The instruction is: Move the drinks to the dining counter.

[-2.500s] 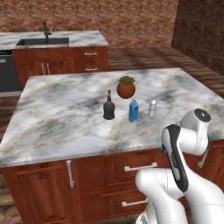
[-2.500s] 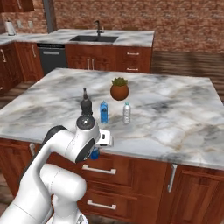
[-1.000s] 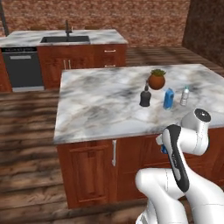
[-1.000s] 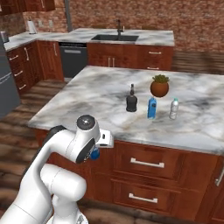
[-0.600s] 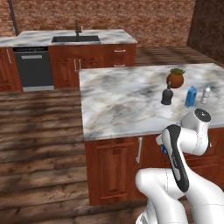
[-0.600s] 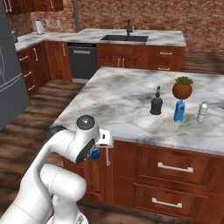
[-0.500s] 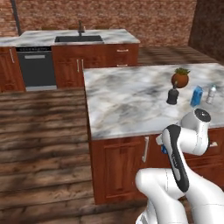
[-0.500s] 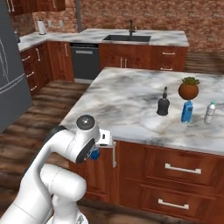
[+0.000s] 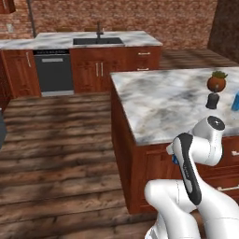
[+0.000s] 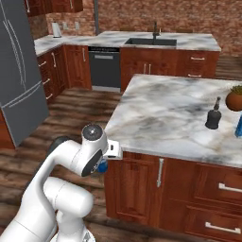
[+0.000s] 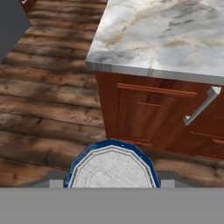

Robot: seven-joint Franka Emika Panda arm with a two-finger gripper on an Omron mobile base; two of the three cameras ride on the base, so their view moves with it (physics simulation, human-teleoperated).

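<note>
**One can in the gripper, three drinks waiting on the island**

The blue-and-white can [image 11: 111,165] sits between the jaws of the two-finger gripper [image 11: 111,175], its round white top ringed in blue facing the hand camera. From the base cameras a patch of blue [image 10: 102,166] peeks out under the folded white arm, low beside the island's wooden cabinets. The jaws stand partly apart and look closed on the can's sides.

On the sinkless marble-topped island [image 10: 160,113] the squat black narrow-necked bottle [image 10: 213,115] stands near the round terracotta pot with a green plant [image 10: 234,99]. The blue carton with a blue top [image 9: 235,101] is just beside the bottle, cut by the frame edge. The clear water bottle cannot be made out here.

The long grey-white marble dining counter [image 9: 56,41], with its black inset sink [image 9: 98,41] and black faucet [image 9: 99,29], lies well apart across the plank floor and carries no drink that can be seen.

By this look the task is early: one drink is picked up but undelivered, and the others are not yet moved.
</note>
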